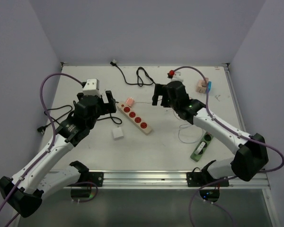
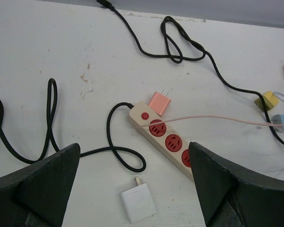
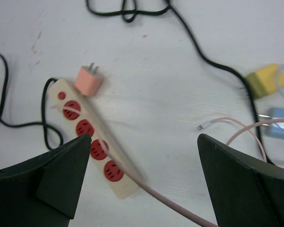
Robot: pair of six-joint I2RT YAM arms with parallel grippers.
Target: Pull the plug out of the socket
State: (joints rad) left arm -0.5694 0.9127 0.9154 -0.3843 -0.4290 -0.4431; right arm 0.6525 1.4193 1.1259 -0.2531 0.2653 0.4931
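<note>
Tabletop [image 2: 61, 56] plug [image 2: 159, 103], prongs [image 2: 165, 92] toward far edge.

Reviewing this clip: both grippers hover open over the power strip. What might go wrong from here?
1. The thin pink cable lies across the beige power strip with red sockets and runs below the right gripper; a finger may snag it and drag the strip.
2. The pink square plug lies beside the strip, prongs bared, apparently out already; the left gripper might only nudge it away.
</note>
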